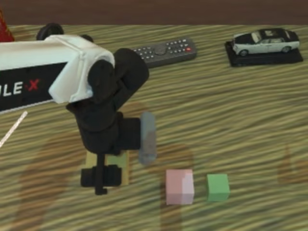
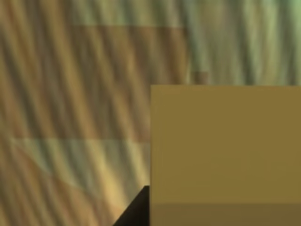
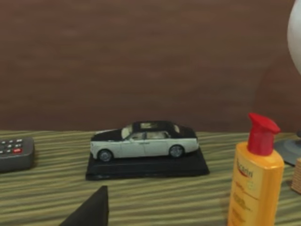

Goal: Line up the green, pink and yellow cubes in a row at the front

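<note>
Landmark: the pale pink matte cube [image 1: 179, 186], middle-sized, stands on the striped wood-grain desk [image 1: 240, 110] near its front edge; the places below are told from it.
Green cube: the small bright green matte cube [image 1: 218, 187] sits just beside the pink cube on its right, a narrow gap between them, the two level with each other.
Yellow cube: the large mustard yellow matte cube [image 1: 123, 166] lies to the left of the pink cube, apart from it and mostly hidden under the left arm; in the left wrist view its flat yellow face [image 2: 225, 146] fills a large part of the picture.
Left pincer: the black left pincer [image 1: 100, 177] hangs right over the yellow cube, left of the pink cube; whether its fingers are wide, narrow or gripping the cube I cannot tell.
Right arm: it does not show in the top view; its wrist camera looks across the desk, with only a dark tip at the picture's edge, so the state of the right pincer cannot be told.
Remote: a dark grey remote control with a red button [image 1: 166, 50] lies far behind the pink cube.
Model car: a white and black model saloon on a black base [image 1: 265, 42] stands far behind and to the right of the pink cube.
Bottle: an orange lotion bottle with a red cap [image 3: 255, 181] shows in the right wrist view, nearer the camera than the car.
Containers: the bottle is the only one, its cap on, contents unseen.
</note>
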Robot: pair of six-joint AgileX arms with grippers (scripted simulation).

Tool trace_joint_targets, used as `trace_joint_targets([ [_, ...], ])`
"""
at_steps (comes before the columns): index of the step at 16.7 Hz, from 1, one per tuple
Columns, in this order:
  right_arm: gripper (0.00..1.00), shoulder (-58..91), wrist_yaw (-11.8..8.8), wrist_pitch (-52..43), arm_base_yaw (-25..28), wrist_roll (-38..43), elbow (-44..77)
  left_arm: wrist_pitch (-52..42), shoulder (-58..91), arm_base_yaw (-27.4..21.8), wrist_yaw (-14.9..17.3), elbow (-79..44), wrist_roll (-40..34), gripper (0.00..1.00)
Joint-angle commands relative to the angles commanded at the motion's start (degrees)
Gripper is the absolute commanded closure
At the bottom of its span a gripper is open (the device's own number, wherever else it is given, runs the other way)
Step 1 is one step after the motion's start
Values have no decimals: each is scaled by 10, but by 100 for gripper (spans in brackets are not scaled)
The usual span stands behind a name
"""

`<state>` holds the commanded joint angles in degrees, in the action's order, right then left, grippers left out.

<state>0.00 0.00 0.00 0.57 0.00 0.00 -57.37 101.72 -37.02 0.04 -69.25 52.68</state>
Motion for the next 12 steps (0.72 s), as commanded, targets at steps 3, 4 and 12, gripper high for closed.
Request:
trace_joint_targets([
  [3,0,0,0,0,0,0,0,9,7,2,0,5,0,100],
  [4,0,0,0,0,0,0,0,22,13,1,0,13,0,100],
  [12,0,0,0,0,0,0,0,155,73,-3,0,81,-1,100],
])
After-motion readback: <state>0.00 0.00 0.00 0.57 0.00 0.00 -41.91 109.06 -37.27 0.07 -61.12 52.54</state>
